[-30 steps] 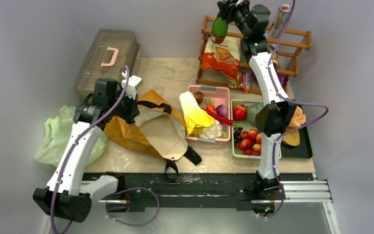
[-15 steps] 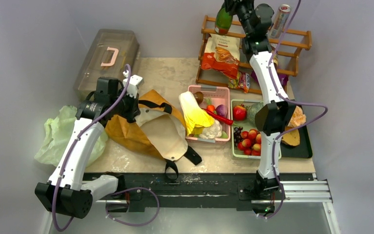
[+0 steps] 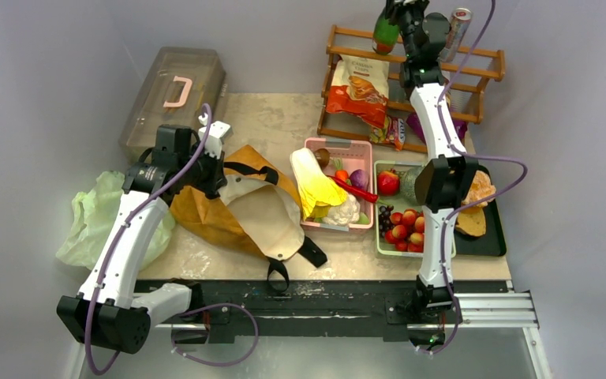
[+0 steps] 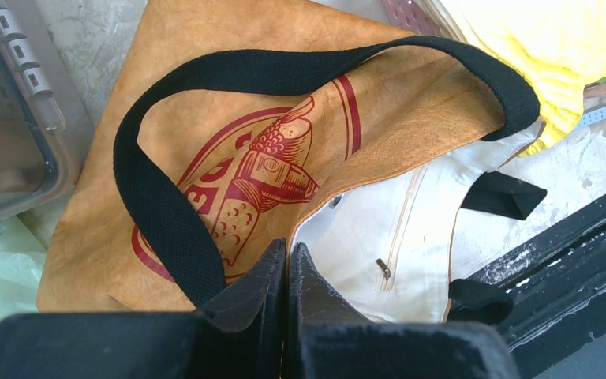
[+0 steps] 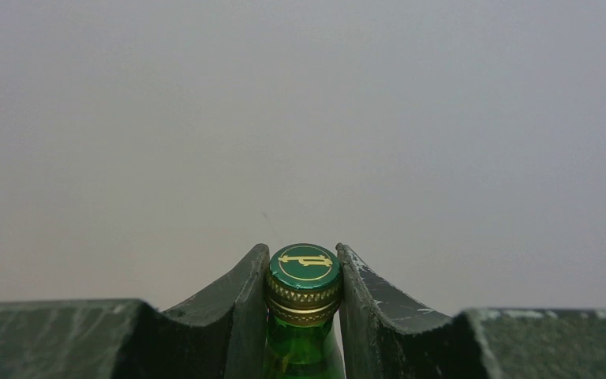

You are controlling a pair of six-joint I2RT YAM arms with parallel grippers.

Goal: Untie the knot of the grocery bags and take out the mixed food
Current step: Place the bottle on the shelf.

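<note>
Slippage is looming: right tool (image 5: 303, 257) is clamping the green bottle (image 3: 383, 35) only at its capped neck above the wooden rack (image 3: 473, 57), so it may swing loose; left tool (image 4: 287, 264) is closed on the tote's rim, holding it up.

Left end effector (image 4: 288, 254) closed, right (image 5: 302, 257) clamped

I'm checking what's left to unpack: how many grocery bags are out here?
2. A thin, crinkly pale-green plastic bag lies crumpled at the far left; a mustard-brown tote with black straps lies just right of it. Others may be hidden.
</note>
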